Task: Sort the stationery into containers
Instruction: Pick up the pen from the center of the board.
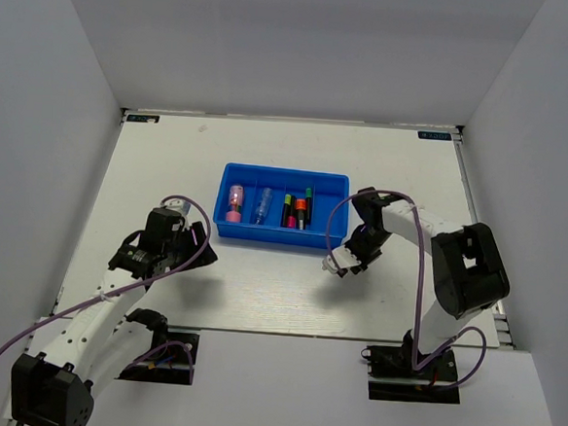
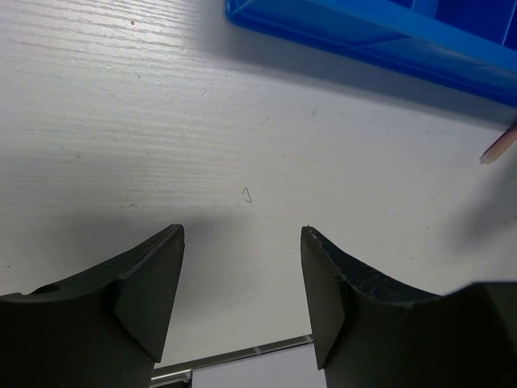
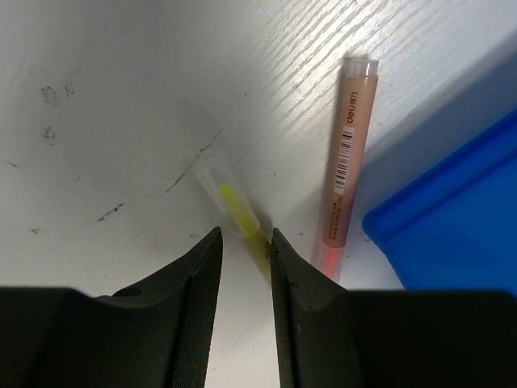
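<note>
The bright-blue tray stands mid-table. It holds a pink tube, a clear-blue tube and several black markers with coloured ends. My right gripper is low over the table by the tray's front right corner. In the right wrist view its fingers are narrowly open. A yellow marker with a clear cap lies at their tips, against the right finger. A pale pink stick pen lies beside the tray wall. My left gripper is open and empty over bare table.
The tray's near wall shows at the top of the left wrist view. The tip of the pale pen shows at that view's right edge. White walls enclose the table on the left, back and right.
</note>
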